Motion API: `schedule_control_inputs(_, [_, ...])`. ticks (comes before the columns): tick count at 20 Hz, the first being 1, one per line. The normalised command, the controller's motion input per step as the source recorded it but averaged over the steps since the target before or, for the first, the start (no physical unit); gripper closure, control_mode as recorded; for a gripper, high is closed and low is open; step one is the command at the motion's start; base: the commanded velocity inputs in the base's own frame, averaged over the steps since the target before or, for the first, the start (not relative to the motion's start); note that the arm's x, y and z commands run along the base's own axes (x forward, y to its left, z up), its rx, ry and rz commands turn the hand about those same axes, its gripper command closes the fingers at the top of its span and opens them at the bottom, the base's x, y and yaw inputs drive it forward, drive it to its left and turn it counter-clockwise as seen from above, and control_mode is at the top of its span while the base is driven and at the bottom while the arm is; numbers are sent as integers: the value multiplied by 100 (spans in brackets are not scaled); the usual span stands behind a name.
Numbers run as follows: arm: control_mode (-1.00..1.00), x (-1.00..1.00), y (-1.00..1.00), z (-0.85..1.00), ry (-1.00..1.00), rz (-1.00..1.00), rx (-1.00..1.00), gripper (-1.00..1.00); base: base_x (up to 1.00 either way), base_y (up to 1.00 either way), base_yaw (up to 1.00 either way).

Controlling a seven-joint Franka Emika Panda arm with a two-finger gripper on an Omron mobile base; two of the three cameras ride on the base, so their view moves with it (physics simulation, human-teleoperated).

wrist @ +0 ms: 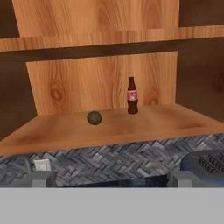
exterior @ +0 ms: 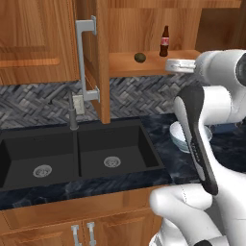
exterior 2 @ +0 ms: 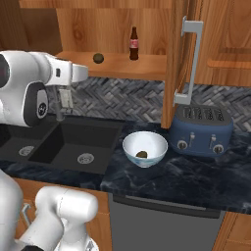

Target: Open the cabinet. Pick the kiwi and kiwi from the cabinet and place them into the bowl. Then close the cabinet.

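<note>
Jaws spread wide and empty, we face the open cabinet (wrist: 105, 74). Ahead of them, a little left of centre on the shelf, sits the remaining kiwi (wrist: 94, 117); right of it stands the cola bottle (wrist: 132, 96). The kiwi looks light, round, likely to roll, so we'd pinch across its middle.

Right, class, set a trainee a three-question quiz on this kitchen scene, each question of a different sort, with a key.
1. True or false: both cabinet doors stand open.
2. Where are the two kiwis? A both on the shelf; B one on the shelf, one in the bowl; C both in the bowl.
3. What stands on the shelf beside the kiwi?

Key: 1 true. 2 B: the second kiwi lies in the bowl. 3 cola bottle.
</note>
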Motion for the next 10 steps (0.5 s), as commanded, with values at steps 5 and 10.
schedule_control_inputs(5, [-100,1,0,0,0,12,0,-100,0,0,0])
schedule_control_inputs(10, [-100,13,0,0,0,1,0,-100,0,0,0])
